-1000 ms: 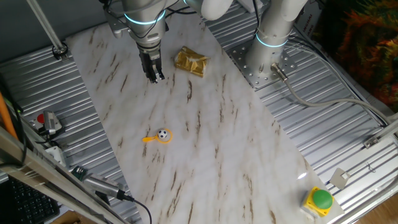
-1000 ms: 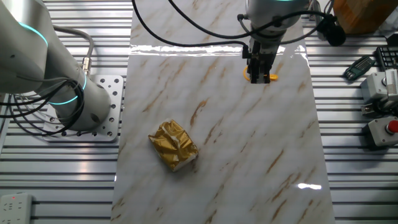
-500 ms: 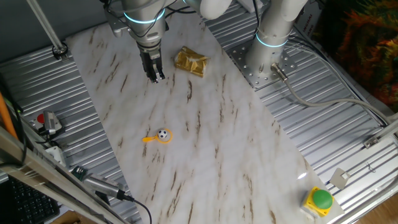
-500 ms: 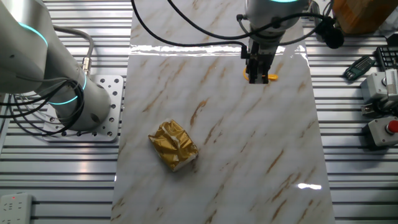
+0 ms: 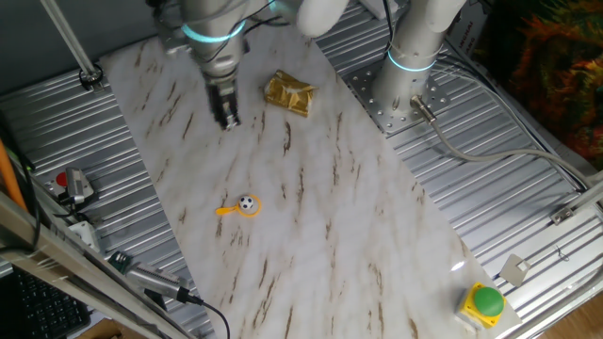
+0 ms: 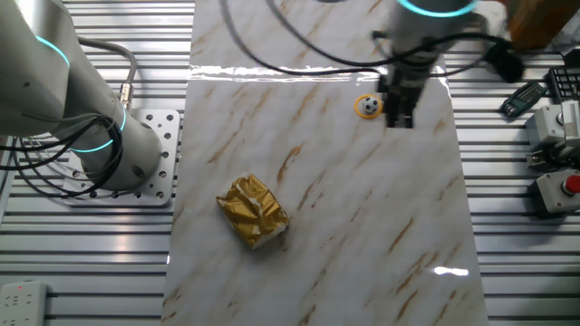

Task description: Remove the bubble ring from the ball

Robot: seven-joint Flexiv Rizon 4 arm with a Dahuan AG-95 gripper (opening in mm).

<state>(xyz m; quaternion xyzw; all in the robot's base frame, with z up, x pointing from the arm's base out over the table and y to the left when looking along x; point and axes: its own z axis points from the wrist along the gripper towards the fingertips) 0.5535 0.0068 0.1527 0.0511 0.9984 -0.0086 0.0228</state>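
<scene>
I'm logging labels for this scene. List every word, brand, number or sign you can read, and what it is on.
None can be read.
Gold packet: no print can be made out.
Ball: black patches only, no text.
Green button box: no lettering can be made out.
Red button box: too small to tell.

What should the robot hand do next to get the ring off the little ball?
Probably move over the bubble ring's handle and lower. The ball sits inside the hoop on the table, and the gripper hangs almost directly above it, holding nothing.
</scene>
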